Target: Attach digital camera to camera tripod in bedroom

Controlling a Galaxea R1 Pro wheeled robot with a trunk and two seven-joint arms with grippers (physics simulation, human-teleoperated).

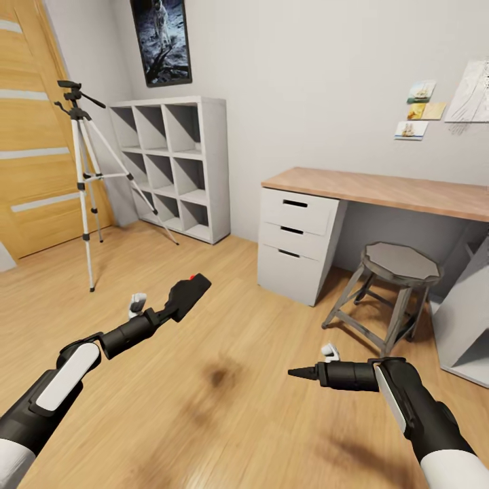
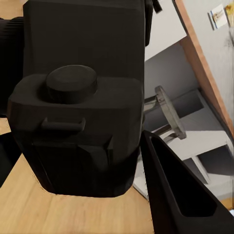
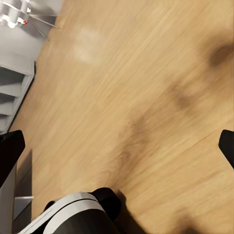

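Observation:
The digital camera (image 1: 189, 293), a matte black box with a red dot on top, hangs above the wood floor, and my left gripper (image 1: 182, 300) is shut on it. In the left wrist view the camera (image 2: 78, 131) looms close, with one black finger (image 2: 180, 195) beside it. The camera tripod (image 1: 85, 170) stands upright at the far left in front of the oak door, well beyond the camera, its black head and pan handle at the top. My right gripper (image 1: 299, 372) hovers low over the floor, open, its fingertips wide apart around bare planks (image 3: 118, 148).
The oak door (image 1: 34, 136) is behind the tripod. White cube shelving (image 1: 173, 163) stands against the back wall to its right. A desk with white drawers (image 1: 299, 231) and a grey stool (image 1: 397, 272) are at the right, with a white unit (image 1: 468, 319) at the edge.

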